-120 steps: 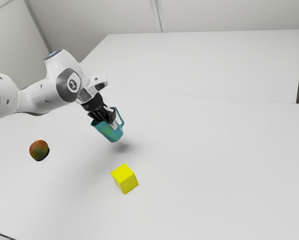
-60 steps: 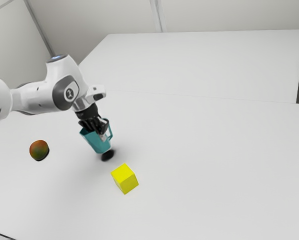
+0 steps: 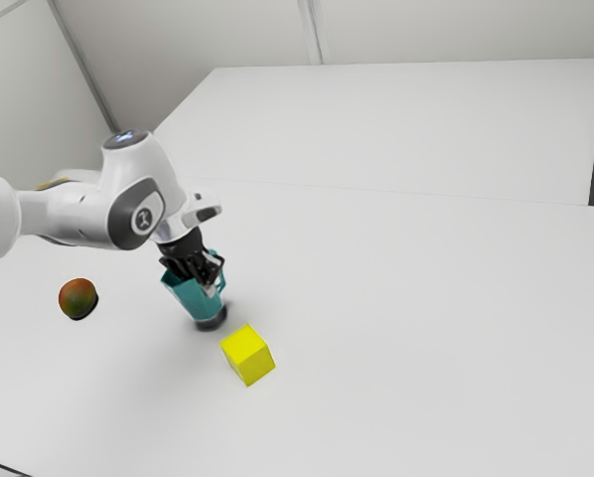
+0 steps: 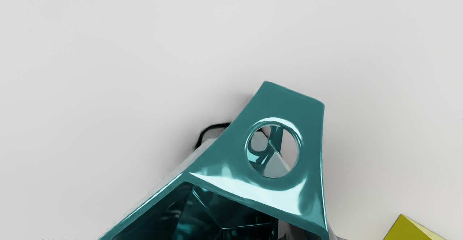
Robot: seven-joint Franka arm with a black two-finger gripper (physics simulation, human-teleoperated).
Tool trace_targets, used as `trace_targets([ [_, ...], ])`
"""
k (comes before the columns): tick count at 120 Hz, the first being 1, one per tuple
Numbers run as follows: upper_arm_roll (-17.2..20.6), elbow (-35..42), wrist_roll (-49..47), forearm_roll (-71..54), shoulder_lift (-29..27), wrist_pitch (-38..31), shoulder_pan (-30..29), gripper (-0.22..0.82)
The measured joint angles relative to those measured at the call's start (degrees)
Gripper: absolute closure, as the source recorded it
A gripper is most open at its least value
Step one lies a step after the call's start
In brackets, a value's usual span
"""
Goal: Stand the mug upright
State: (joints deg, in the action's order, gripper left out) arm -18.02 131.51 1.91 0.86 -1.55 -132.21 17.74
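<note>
From where I stand, the arm [image 3: 78,217] reaches in from the exterior view's left, its gripper [image 3: 204,277] angled down and closed on the teal mug [image 3: 192,299] near its mouth. The mug leans: its mouth tips up toward the exterior view's left, its base points down toward the right, and its handle [image 3: 222,284] is on the right-hand side there. A dark shadow lies right under the base; whether the base touches the white worktop [image 3: 406,328], I can't tell.

The wrist view looks down into the mug's dark, angular inside, and a broad teal piece with a round hole through it juts out from the rim.

A yellow cube [image 3: 247,355] sits on the worktop just beside the mug's base, apart from it, toward the exterior view's near right. Well apart, off to that view's left, rests a round, reddish-green ball [image 3: 77,298].
</note>
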Motion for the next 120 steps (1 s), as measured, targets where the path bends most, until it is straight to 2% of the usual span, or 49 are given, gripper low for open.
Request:
trace_targets([
  [72, -0.16, 0.66, -7.5, -0.67, 3.88, -1.84, 2.22, 0.79],
  [97, -0.16, 0.03, -7.61, -0.75, 3.82, -1.47, 1.76, 0.35],
  [108, -0.17, -0.37, -7.53, -0.92, 3.61, -1.35, 1.51, 0.22],
  [120, -0.23, -0.8, -7.39, -1.06, 3.4, -1.26, 1.49, 0.14],
])
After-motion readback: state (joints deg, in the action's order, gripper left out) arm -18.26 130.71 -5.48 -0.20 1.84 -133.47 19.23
